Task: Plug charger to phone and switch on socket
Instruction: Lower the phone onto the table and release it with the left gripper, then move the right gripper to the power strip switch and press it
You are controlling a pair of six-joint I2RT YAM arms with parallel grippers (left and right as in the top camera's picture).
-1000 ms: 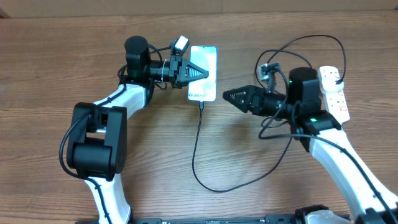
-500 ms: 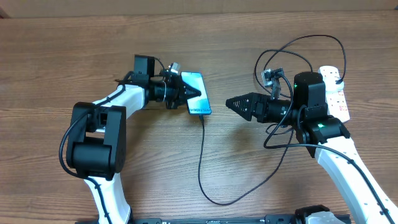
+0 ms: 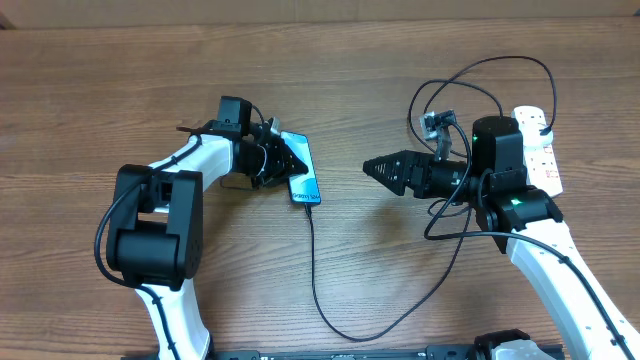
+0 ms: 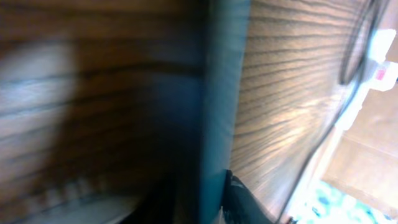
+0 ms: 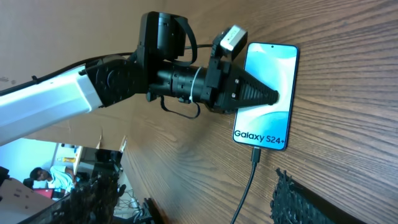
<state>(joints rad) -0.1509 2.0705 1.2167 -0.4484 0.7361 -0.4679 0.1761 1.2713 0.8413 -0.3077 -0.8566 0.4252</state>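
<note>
Wooden table (image 3: pixel 70 90), both arms over it. No tray, box or bin in sight, so no contents to log. The nearest holder is the socket (image 3: pixel 541 152), a white strip at the far right, partly behind the right arm; its outlets and switches are too small to read. The phone (image 3: pixel 303 170) has shifted in the last second. It was square-on and higher up, and now sits slanted, lower and closer to the left arm, screen lit. The left gripper (image 3: pixel 284 163) came with it and is against the phone's left edge. Whether it pinches or is letting go I cannot tell, as its own camera gives only blur and a teal edge. The right gripper (image 3: pixel 378 166) hangs well apart from the phone, pointing at it, jaws apart and empty. The charger (image 3: pixel 315 270) trailed along in a long loop. Its connector tip (image 5: pixel 256 154) meets the phone's end by the Galaxy text, so plugging looks done. The socket switch seems the step left.
</note>
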